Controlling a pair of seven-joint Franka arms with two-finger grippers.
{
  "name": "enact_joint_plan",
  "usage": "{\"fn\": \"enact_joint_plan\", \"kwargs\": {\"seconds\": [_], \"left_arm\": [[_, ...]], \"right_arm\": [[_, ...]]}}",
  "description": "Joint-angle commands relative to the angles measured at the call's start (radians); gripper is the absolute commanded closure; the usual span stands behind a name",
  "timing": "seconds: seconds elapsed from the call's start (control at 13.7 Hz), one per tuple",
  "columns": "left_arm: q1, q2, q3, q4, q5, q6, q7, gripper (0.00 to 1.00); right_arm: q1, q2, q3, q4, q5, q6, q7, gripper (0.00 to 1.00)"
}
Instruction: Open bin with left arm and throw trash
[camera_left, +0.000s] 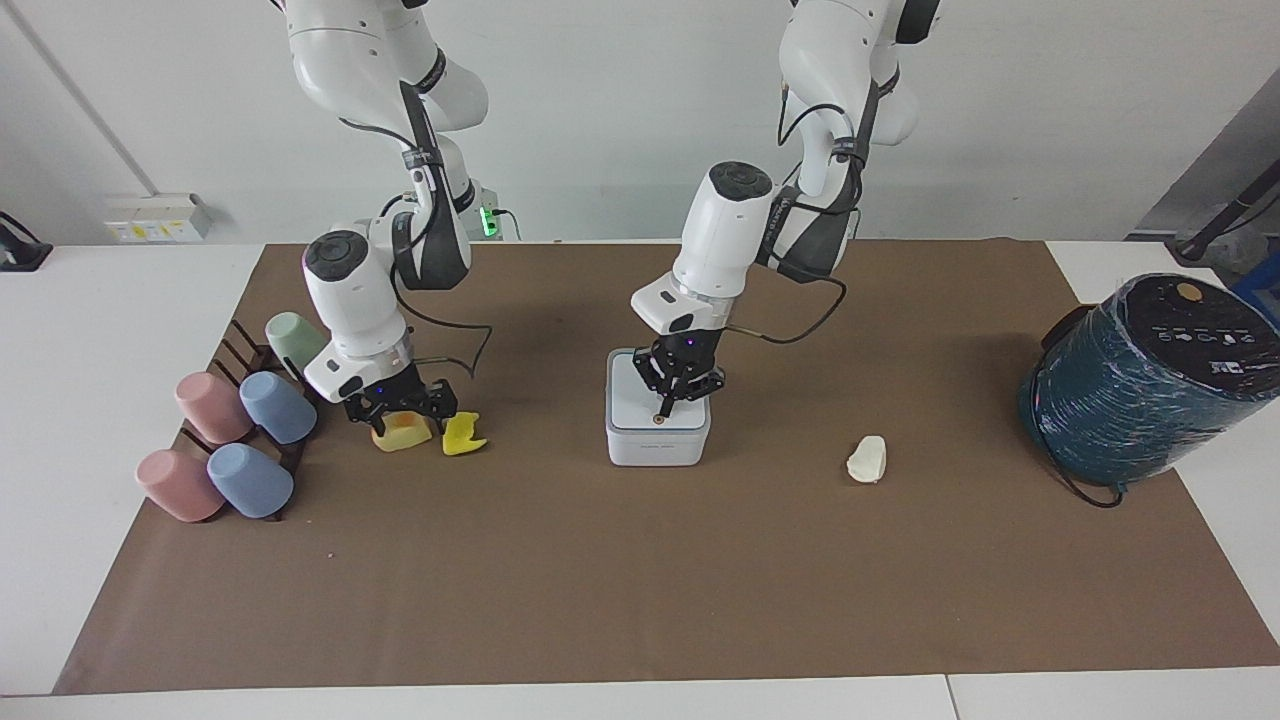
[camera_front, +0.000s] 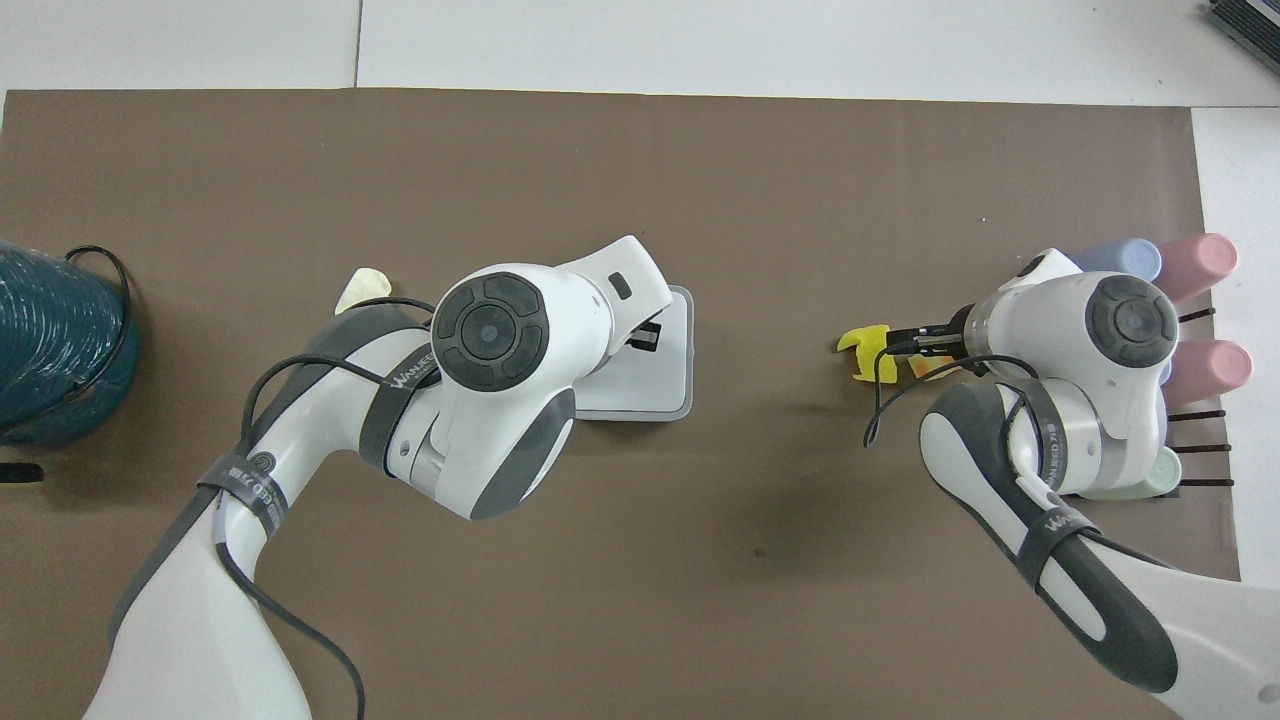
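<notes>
At frame centre the left gripper (camera_left: 668, 404), fingers together, presses the white bin (camera_left: 657, 432) lid's orange dot (lid still down), while the right gripper (camera_left: 402, 418) straddles the yellow-orange wedge (camera_left: 401, 433), open, needing only to close.

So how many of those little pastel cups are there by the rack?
5, all at the right arm's end of the table: two pink cups, two blue cups, one green cup nearest the robots. More may be hidden.
</notes>
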Motion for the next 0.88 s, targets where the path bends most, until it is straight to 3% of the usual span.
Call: {"fn": "enact_joint_plan", "kwargs": {"seconds": [0.0,0.07,0.15,0.22,0.29,0.8], "left_arm": [[-0.009,-0.091,0.016,-0.029,0.005,-0.154,-0.019,1.0],[-0.008,-0.111,0.018,-0.029,0.005,-0.197,-0.017,0.73],[-0.008,-0.117,0.019,-0.03,0.007,-0.232,-0.011,0.01],[-0.005,-0.122,0.021,-0.032,0.007,-0.258,-0.019,0.0],[0.001,-0.131,0.024,-0.03,0.007,-0.284,-0.019,0.0],[0.093,-0.225,0.021,-0.053,0.008,-0.481,-0.002,0.0]], "right_arm": [[-0.036,0.002,0.007,-0.024,-0.001,0.022,-0.033,0.0],[-0.045,0.002,0.007,-0.029,-0.004,0.022,-0.05,0.16],[-0.047,0.002,0.007,-0.029,-0.004,0.02,-0.059,0.52],[-0.047,0.003,0.007,-0.029,-0.004,0.012,-0.053,0.92],[-0.048,0.005,0.005,-0.029,-0.004,0.009,-0.044,1.0],[-0.057,-0.001,0.005,0.022,-0.005,-0.115,-0.013,1.0]]}}
